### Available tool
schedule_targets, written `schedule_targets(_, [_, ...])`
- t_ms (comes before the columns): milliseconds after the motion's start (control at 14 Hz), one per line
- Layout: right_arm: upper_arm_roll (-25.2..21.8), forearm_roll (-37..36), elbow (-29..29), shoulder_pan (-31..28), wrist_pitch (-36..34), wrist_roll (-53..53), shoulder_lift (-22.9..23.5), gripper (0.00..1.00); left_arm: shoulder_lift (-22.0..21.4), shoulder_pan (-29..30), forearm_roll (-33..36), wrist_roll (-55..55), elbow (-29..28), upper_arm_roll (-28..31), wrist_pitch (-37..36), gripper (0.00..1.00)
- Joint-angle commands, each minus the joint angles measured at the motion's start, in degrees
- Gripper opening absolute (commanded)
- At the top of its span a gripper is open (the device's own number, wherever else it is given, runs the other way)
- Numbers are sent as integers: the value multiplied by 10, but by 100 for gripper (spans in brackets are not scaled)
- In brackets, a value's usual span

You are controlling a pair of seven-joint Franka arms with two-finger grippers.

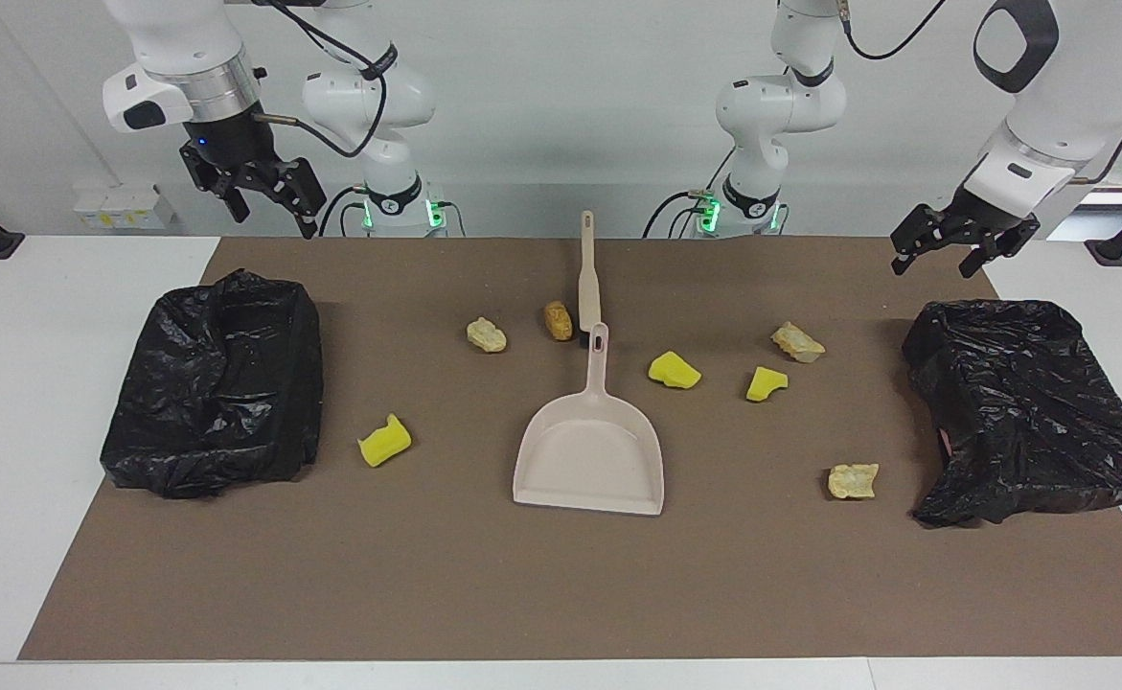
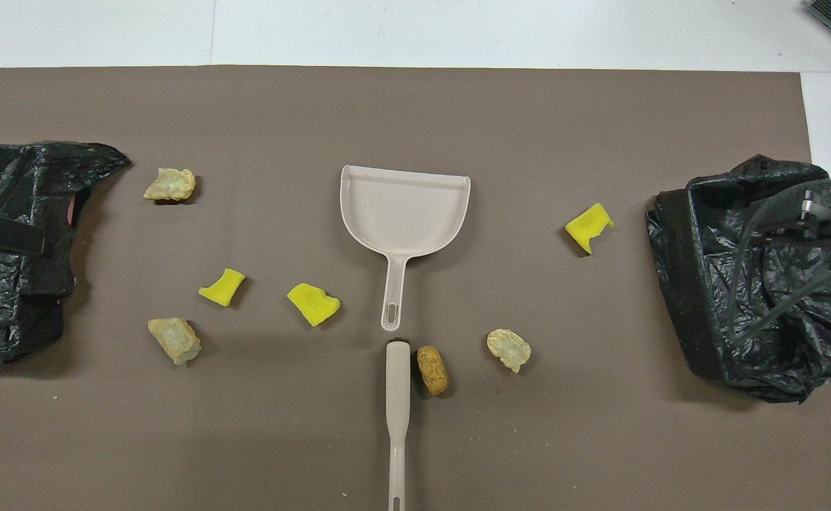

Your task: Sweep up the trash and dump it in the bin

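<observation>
Both sets of fingers spread and empty, dustpan (image 1: 591, 450) and brush (image 1: 587, 273) lying handle-to-head, long axes toward the robots, midway between left gripper (image 1: 963, 251) and right gripper (image 1: 268, 203), neither nearer.

Bright and evenly lit from above; short, soft shadows tucked close under the trash lumps (image 1: 673, 370) and beside the black bin bags (image 1: 218, 383). Faint sheen on the bags' creased plastic, none on the matte brown mat (image 1: 561, 585). Sharp throughout, with no blur
</observation>
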Motion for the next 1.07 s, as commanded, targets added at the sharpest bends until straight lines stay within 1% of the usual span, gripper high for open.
schedule_targets(0, [2, 12, 6, -6, 0, -10, 4, 100, -14, 0, 8, 5, -11, 0, -5, 100])
schedule_targets(643, [2, 10, 6, -18, 1, -12, 5, 100, -17, -2, 2, 8, -15, -1, -28, 100])
schedule_targets(786, [3, 11, 6, -18, 1, -11, 5, 100, -24, -9, 1, 8, -26, -4, -28, 100])
schedule_targets(1000, [4, 12, 6, -18, 2, -12, 5, 100, -38, -43, -11, 8, -55, -4, -26, 100])
